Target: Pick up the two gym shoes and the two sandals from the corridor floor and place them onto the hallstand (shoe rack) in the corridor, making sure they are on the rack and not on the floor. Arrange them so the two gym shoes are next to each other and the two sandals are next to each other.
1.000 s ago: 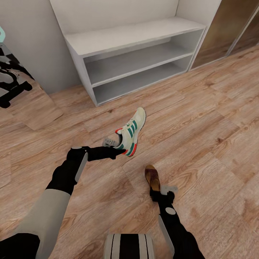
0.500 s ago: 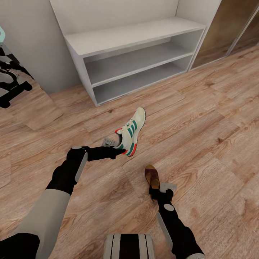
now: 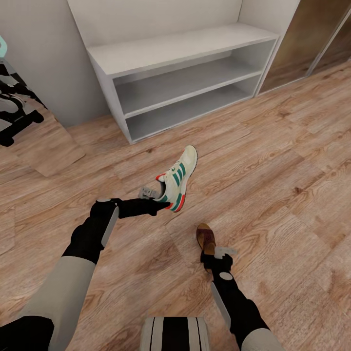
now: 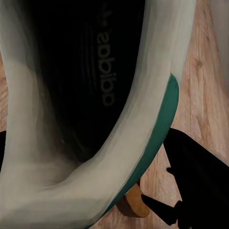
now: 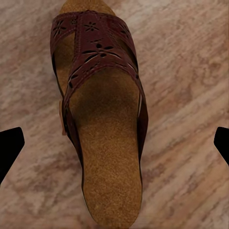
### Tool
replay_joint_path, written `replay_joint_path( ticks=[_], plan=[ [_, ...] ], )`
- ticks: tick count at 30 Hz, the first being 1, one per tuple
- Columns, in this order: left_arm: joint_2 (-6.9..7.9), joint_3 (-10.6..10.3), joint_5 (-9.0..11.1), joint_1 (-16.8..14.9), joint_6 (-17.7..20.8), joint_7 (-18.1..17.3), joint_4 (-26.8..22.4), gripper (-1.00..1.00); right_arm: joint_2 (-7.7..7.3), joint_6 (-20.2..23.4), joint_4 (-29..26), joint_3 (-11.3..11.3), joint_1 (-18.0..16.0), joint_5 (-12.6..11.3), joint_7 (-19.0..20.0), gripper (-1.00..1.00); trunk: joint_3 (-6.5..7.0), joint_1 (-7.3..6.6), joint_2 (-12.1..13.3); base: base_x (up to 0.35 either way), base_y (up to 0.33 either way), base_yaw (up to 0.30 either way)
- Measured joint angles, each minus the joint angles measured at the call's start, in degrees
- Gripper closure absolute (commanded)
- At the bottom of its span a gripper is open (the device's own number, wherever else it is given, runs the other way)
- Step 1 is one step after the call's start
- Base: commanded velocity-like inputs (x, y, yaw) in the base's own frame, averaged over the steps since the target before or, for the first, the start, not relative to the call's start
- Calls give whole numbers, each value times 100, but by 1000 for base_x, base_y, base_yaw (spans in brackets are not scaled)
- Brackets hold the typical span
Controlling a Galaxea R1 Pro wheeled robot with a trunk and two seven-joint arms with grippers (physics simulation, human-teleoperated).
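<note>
Ahead of you the hallstand [image 3: 185, 53] stands against the wall, its flat top and both shelf slots bare, with open corridor floor [image 3: 273, 161] between it and your arms. A black wheeled base [image 3: 14, 117] sits off to the left by the wall. Your left gripper [image 3: 155, 199] has its jaws spread wide around the heel end of one gym shoe [image 3: 178, 178], whose long axis runs toe-first toward the hallstand; the left wrist view looks straight into its dark insole [image 4: 90, 81]. Your right gripper [image 3: 218, 254] hovers over the heel of one sandal [image 3: 205, 239] lying flat on the floor, toe toward the hallstand, jaws spread wide to either side of the sandal [image 5: 102, 124].
</note>
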Motion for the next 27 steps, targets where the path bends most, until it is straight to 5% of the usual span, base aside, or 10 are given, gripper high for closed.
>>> replay_joint_path(
  ticks=[27],
  plan=[
    [9,16,5,0,0,0,0,100,-14,-478,39,-15,-41,8,4,-100,0,0,0,0,0,0]
  ],
)
